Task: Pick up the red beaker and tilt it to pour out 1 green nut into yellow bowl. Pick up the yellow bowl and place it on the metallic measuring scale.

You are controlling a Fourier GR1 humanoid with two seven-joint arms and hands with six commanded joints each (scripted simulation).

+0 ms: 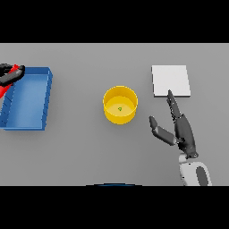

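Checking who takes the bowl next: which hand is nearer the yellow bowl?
Right. The right hand is open just to the right of the yellow bowl, apart from it. The left hand is far to its left, holding the red beaker beside the blue tray.

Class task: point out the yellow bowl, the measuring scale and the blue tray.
yellow bowl (108, 112), head view, front wall.
measuring scale (170, 80), head view, middle of its top plate.
blue tray (27, 99), head view, bare floor.

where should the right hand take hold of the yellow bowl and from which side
Probably the wall of the yellow bowl nearest the right hand, coming from the bowl's right. It stands upright and open-topped, with a green nut inside, so a level side grip around the wall seems safest.
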